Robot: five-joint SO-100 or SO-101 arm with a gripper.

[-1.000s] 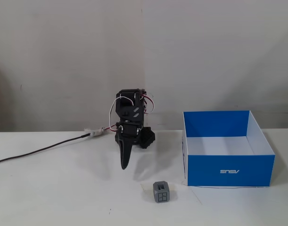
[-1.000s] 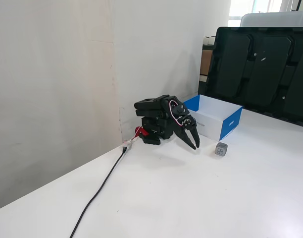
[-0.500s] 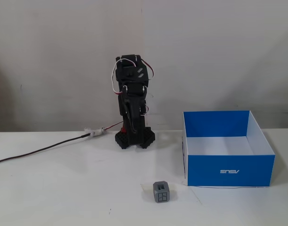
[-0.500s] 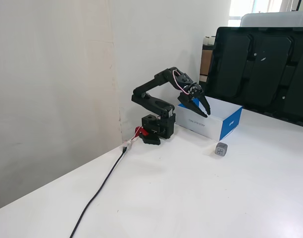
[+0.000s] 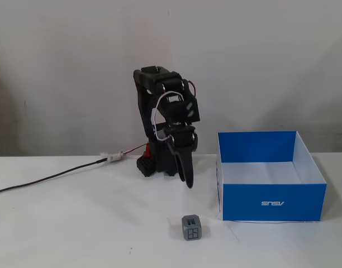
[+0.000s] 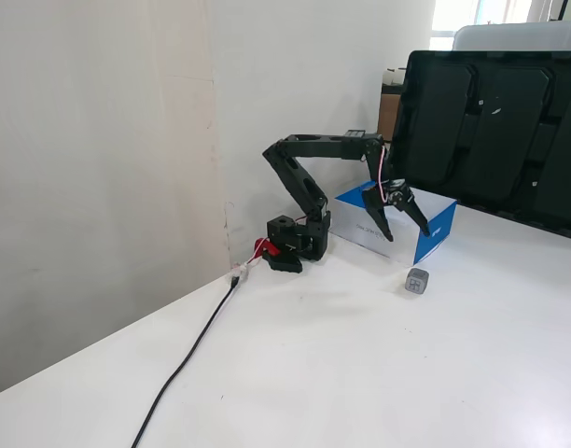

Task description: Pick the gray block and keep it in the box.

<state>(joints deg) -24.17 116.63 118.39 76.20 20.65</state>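
The gray block (image 5: 191, 228) sat on the white table (image 5: 76, 223), alone and untouched, with a recessed window-like cutout showing on its near face. In a fixed view from the front it lay in the foreground, just to the left of the box's near left corner and a little closer to the camera than the box (image 5: 271, 202). The box, blue and white, stood open-topped on the table with its small white lettering upside down on the near wall. The gripper (image 5: 186, 174) hung above the table behind the block, its dark fingers pointing downward, well clear of the block and not touching it; in this view the block lay below and slightly right of the fingertips. In a fixed view from the side, the arm (image 6: 309, 168) reached out from its base (image 6: 295, 247) near the wall, the gripper (image 6: 404, 222) held its two fingers spread apart with nothing between them, and the block (image 6: 417, 280) rested on the table below and a little toward the camera from the fingertips. The box (image 6: 437, 229) stood just behind the gripper in that view. A black cable (image 6: 188, 359) ran across the table from the base.
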